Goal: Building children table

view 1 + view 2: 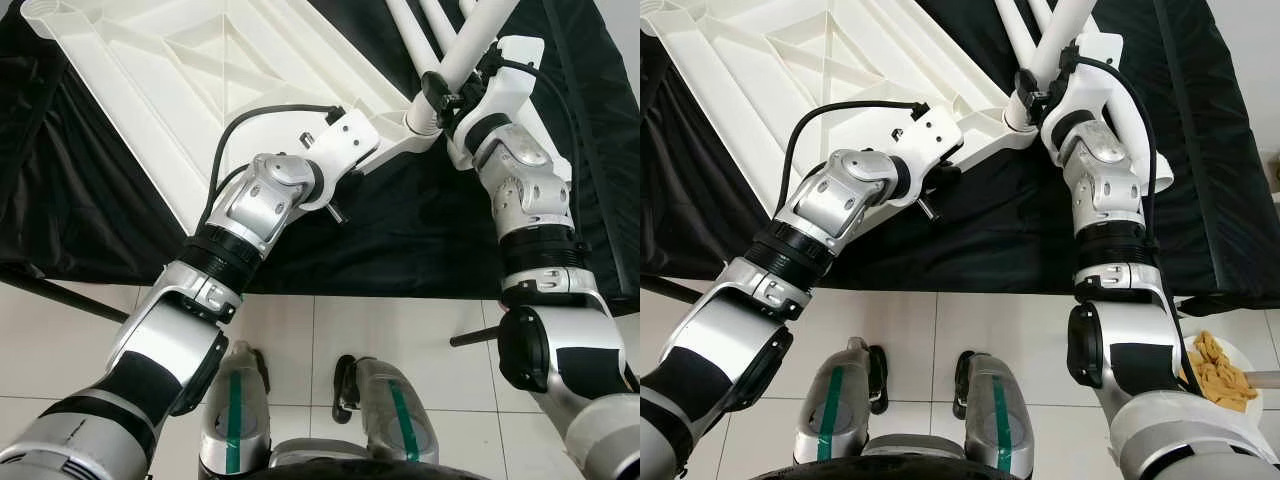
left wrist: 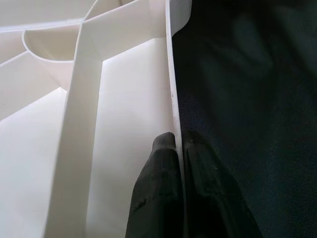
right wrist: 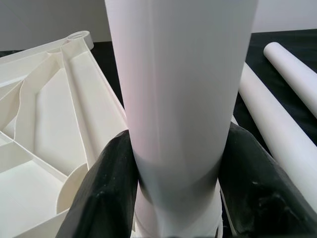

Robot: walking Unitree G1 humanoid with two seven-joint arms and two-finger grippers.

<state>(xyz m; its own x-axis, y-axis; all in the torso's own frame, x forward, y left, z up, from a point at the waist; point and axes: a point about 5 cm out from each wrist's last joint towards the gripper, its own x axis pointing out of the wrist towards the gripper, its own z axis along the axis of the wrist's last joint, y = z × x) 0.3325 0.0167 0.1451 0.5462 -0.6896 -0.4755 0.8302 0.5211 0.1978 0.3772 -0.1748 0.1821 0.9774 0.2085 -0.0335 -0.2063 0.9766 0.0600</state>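
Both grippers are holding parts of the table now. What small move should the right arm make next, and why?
Probably press the white table leg straight down into the corner socket of the upturned tabletop. The right gripper is shut around the leg, whose lower end already sits at that socket. The left gripper pinches the tabletop's rim, steadying it. Two spare legs lie on the black cloth.

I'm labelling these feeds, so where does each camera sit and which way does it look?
Left eye, right eye: on the head, looking forward and down at the upturned white tabletop on black cloth; both arms and legs show.
Left wrist: along the left gripper pinching the tabletop's edge.
Right wrist: along the right gripper clamping a white table leg.
All share the tabletop.
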